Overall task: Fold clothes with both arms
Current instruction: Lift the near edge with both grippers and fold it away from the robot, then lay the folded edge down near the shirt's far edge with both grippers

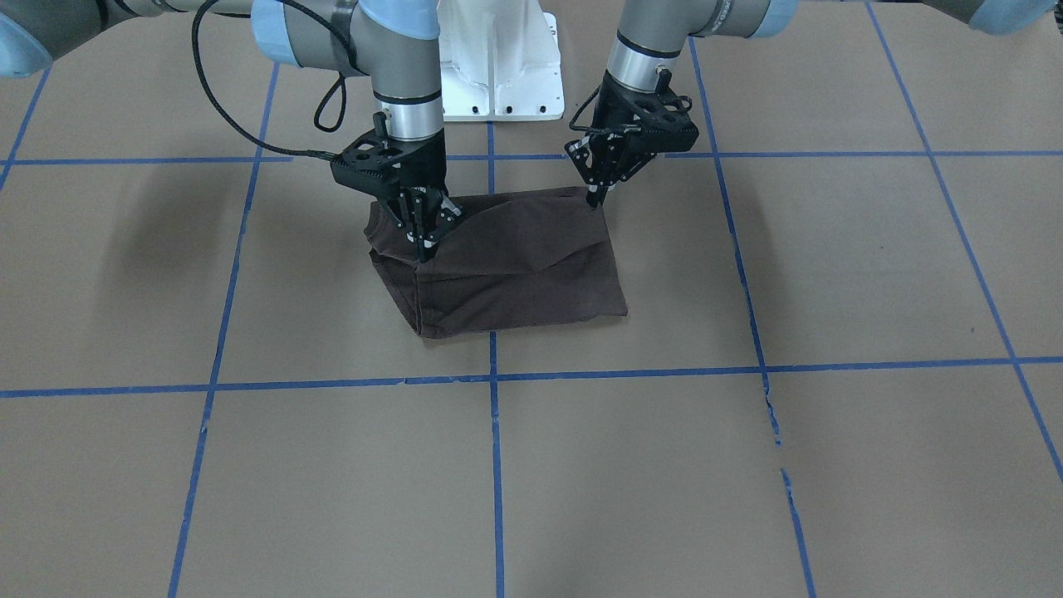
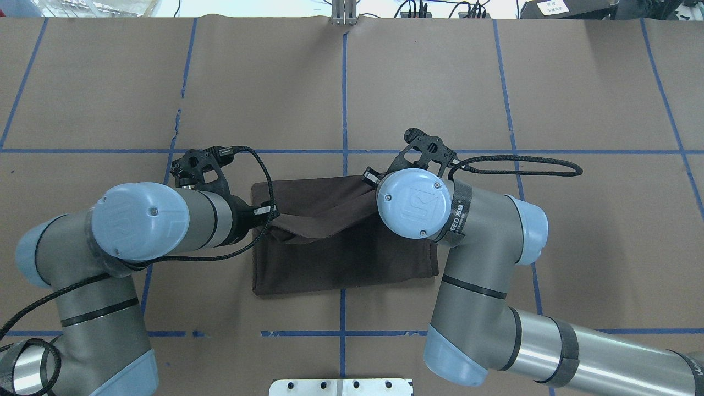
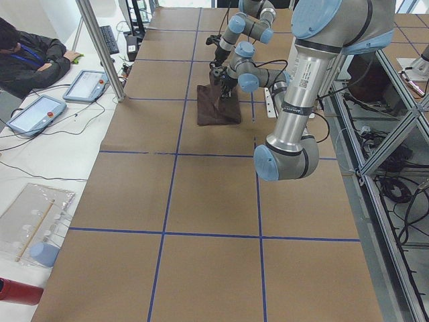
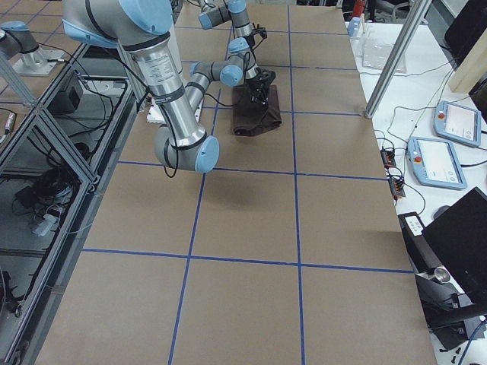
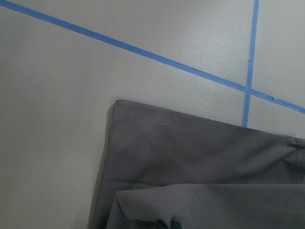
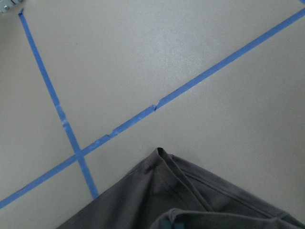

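- Two arms are at work over one garment; reading from the robot's left across to its right.
- Left arm [image 2: 137, 220]: the left gripper [image 1: 595, 197] is at the shirt's corner on that side. Its fingers [image 1: 595, 187] look pinched shut on the cloth edge.
- Centre: the dark brown T-shirt [image 1: 515, 282] lies on the table [image 1: 747, 465] in front of the white pedestal base [image 1: 498, 66], across a blue tape line [image 1: 496, 432]. It is already a compact rectangle with no sleeves sticking out. An upper layer hangs slack between the two grippers, raised off the lower layer.
- Right arm [image 2: 478, 220]: the right gripper [image 1: 425, 241] comes down at the opposite corner, near the collar end. Its fingers [image 1: 419, 224] are closed on a bunch of fabric.
- Progress, as a judgement: the early folds look done and a further fold is midway, with the edge held up and not yet laid. What remains is to carry the layer across, set it flat, square the edges and let go. The sag between the grippers could crease if it is lowered unevenly.
- Containers: none hold the shirt, which rests straight on the table.
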### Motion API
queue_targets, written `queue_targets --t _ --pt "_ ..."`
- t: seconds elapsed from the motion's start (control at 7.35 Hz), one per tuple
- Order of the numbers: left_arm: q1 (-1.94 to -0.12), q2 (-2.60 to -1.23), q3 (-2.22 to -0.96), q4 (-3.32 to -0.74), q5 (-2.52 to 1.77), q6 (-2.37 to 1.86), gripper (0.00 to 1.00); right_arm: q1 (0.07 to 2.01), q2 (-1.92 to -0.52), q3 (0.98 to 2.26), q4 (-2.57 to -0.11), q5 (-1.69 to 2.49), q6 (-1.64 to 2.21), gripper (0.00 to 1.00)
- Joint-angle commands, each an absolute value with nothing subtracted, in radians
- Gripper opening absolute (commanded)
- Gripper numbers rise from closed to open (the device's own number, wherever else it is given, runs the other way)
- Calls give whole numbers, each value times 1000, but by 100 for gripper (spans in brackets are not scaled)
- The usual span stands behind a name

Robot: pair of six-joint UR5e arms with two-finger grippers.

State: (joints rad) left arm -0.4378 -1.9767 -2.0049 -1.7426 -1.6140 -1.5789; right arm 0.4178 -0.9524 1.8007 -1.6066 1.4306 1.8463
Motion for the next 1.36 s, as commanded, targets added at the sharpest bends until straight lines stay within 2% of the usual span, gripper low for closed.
queue_targets --t 0.0,0.41,0.82,1.22 --pt "-459 -1983 -1924 -1804 -1612 -1577 0 422 -951 1747 -1600 1431 1838 0" --pt "-480 -2019 -1832 -1853 -1611 -1575 0 422 -953 1634 -1439 1427 1838 0" --pt "-535 -2031 -1809 -1853 -1615 -1500 0 431 -951 1637 -1437 1431 1833 0" --pt "-551 -2083 -1703 -1879 -1615 -1499 0 454 -953 1632 -1437 1448 1806 0"
